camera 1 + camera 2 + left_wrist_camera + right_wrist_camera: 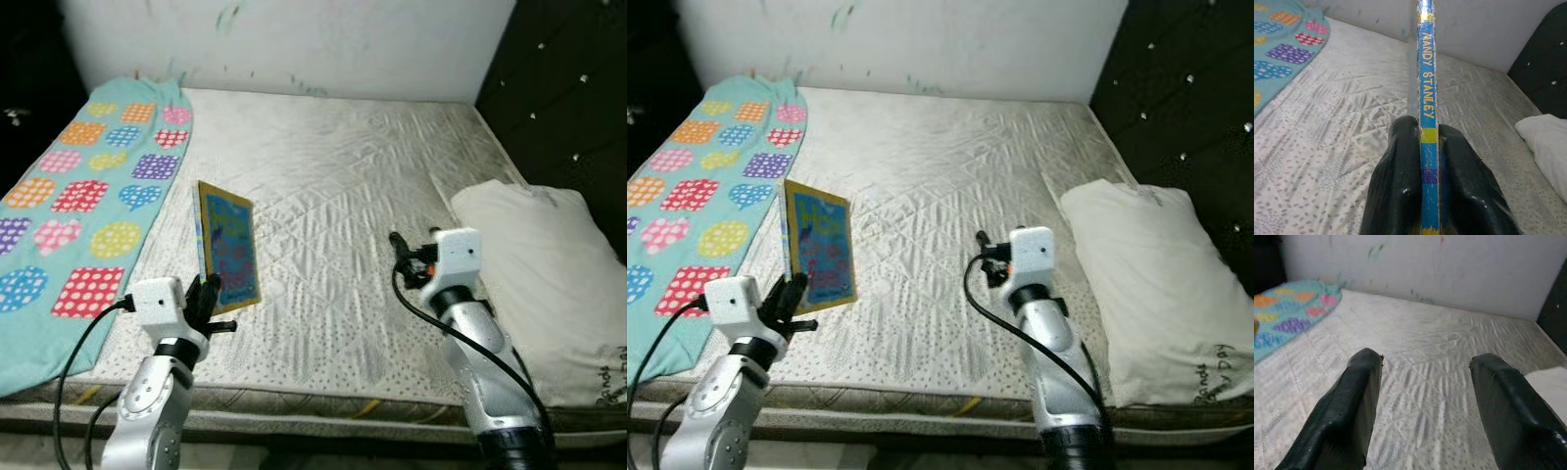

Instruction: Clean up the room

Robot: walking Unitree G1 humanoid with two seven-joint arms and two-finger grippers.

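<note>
Gripping: the left gripper (208, 294) is clenching its two black fingers (1396, 186) on the lower edge of a thin children's picture book with a blue cover and yellow border (229, 247), holding it upright above the near left part of the mattress.
Book spine: it is running between the two pads in the left wrist view, blue with yellow bands, and is reading "MANDY STANLEY" (1426, 73) in yellow capitals.
Book cover: it is facing toward 3 o'clock, carrying pink and yellow lettering too small to read.
Right gripper (1422, 401): it is hovering over the mattress at about 4 o'clock from the book, well apart from it, with its fingers spread wide and holding nothing.
Mattress: a bare off-white quilted mattress with a diamond stitch pattern (343, 176) is filling the middle of the scene.
Blanket: a turquoise blanket with bright polka-dot speech-bubble patches (78, 186) is lying along the mattress edge at 9 o'clock.
Pillow: a plain white pillow (549, 264) is resting at 3 o'clock, showing small dark handwriting near its closest corner that cannot be made out.
Wall: a white wall with faint green and red scribbles (1449, 264) is standing at 12 o'clock behind the bed.
Headboard: a black tufted padded panel with shiny studs (578, 88) is rising at 2 o'clock.
</note>
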